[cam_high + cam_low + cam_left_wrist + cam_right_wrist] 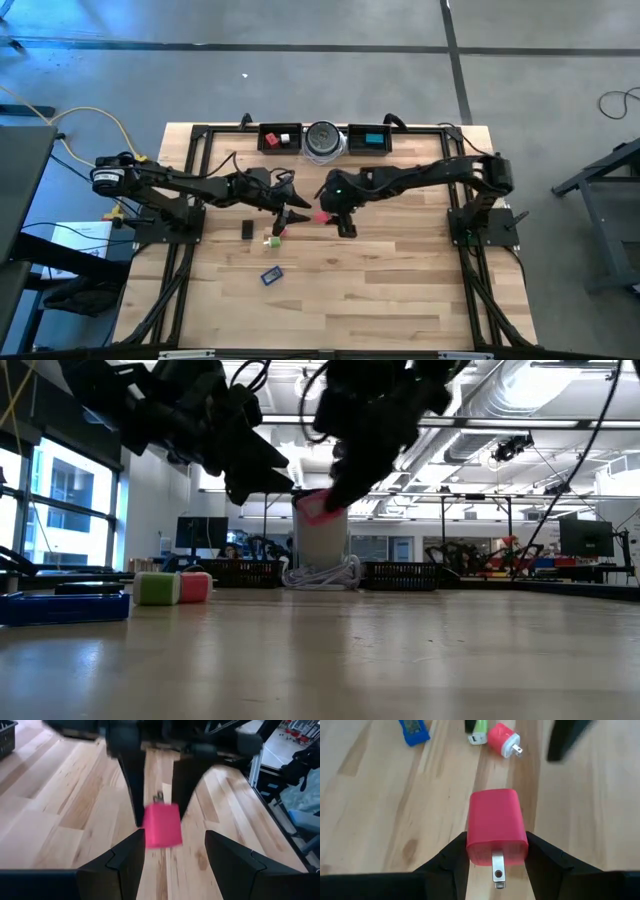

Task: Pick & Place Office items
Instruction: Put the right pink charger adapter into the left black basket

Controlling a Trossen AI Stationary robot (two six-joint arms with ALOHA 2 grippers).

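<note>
A pink-red plug block with a metal prong hangs above the table's middle, and my right gripper is shut on it. Facing it from the left, my left gripper stands open, its fingertips just short of the block; I see no touch. On the wood nearer the front lie a second pink plug, a green cube with a white bit beside it, a black bar and a blue flat piece. My right gripper pinches the block's two side faces between its two fingers, at the end that bears the prong. The fingers come slanting down from the table's right side. The block sticks out ahead of them, lifted clear of the table.
Along the far edge stand two black trays: the left one holds red and white pieces, the right one a teal block. A round silver-grey disc sits between them. Bare wood reaches to the near edge.
</note>
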